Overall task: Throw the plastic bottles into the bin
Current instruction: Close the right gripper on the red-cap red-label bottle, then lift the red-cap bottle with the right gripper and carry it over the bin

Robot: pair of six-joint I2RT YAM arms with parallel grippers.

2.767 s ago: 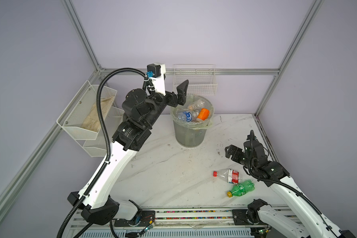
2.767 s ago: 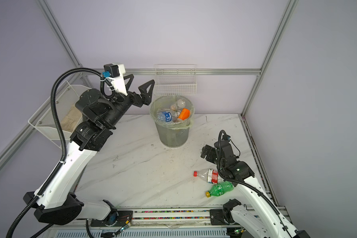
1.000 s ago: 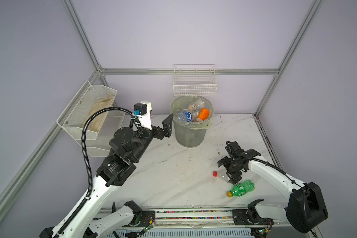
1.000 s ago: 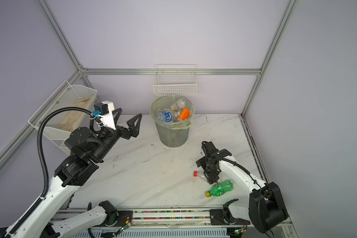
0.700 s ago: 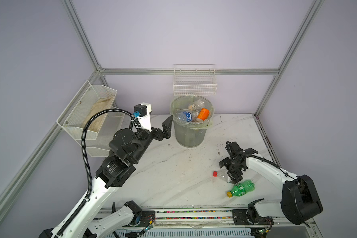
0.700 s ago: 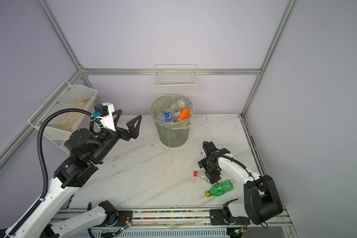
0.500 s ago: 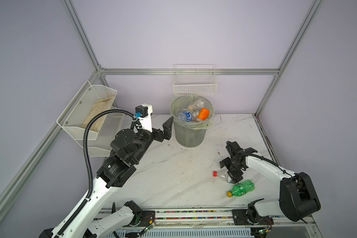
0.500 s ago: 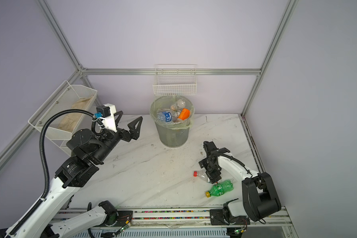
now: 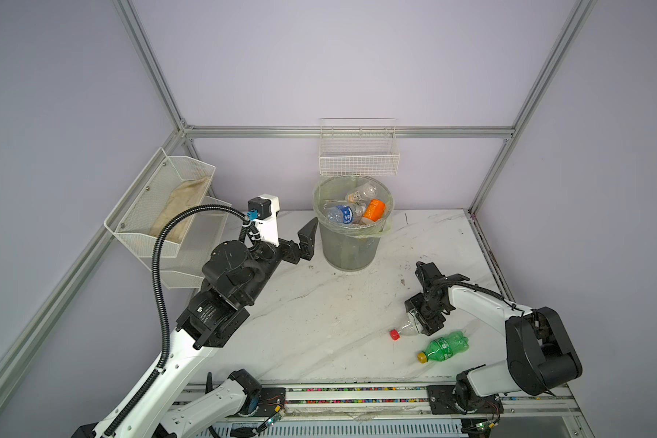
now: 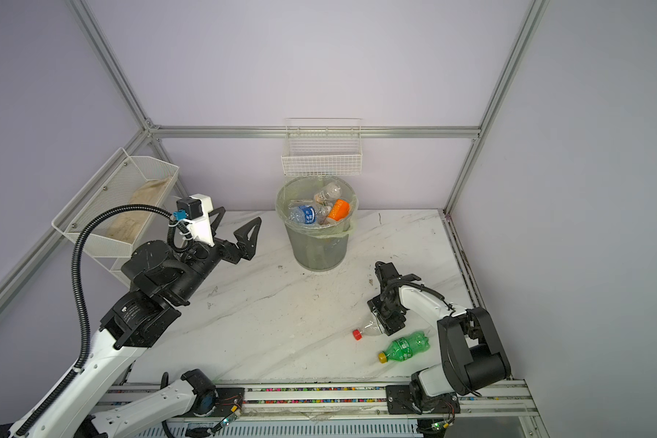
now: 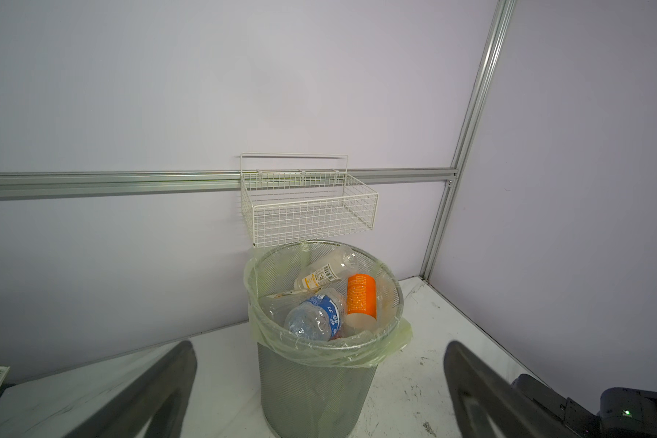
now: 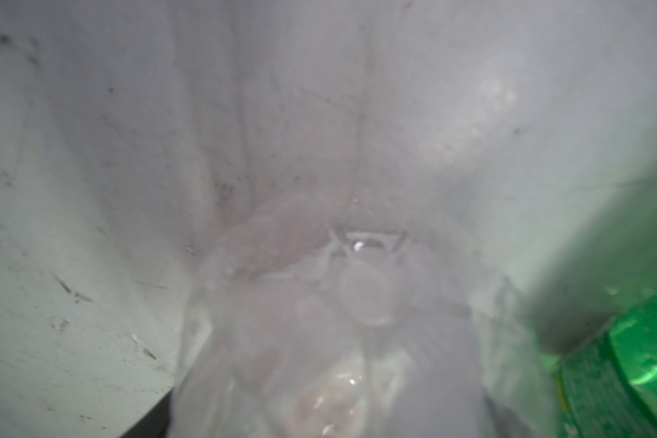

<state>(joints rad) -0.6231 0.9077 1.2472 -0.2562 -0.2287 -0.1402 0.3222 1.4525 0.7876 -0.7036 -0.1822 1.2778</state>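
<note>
The bin (image 9: 351, 246) (image 10: 319, 250) (image 11: 281, 379) stands at the back of the marble table and holds several plastic bottles, among them an orange one (image 9: 373, 209) and a blue-labelled one (image 11: 315, 314). A clear bottle with a red cap (image 9: 408, 327) (image 10: 370, 328) (image 12: 338, 322) lies near the front right. My right gripper (image 9: 425, 316) (image 10: 387, 313) is down over it with a finger against each side. A green bottle (image 9: 444, 346) (image 10: 404, 349) (image 12: 641, 360) lies just beside it. My left gripper (image 9: 293, 235) (image 10: 236, 223) (image 11: 315, 398) hangs open and holds nothing, left of the bin.
A white wire basket (image 9: 358, 155) hangs on the back wall just above the bin. White mesh shelf trays (image 9: 164, 204) are fixed to the left wall. The frame posts stand at the back corners. The arms' base rail (image 9: 357, 394) runs along the table's front edge.
My left arm has come down from over the bin and now hovers left of it. My right gripper has dropped onto the clear bottle and its jaws have narrowed around it.
</note>
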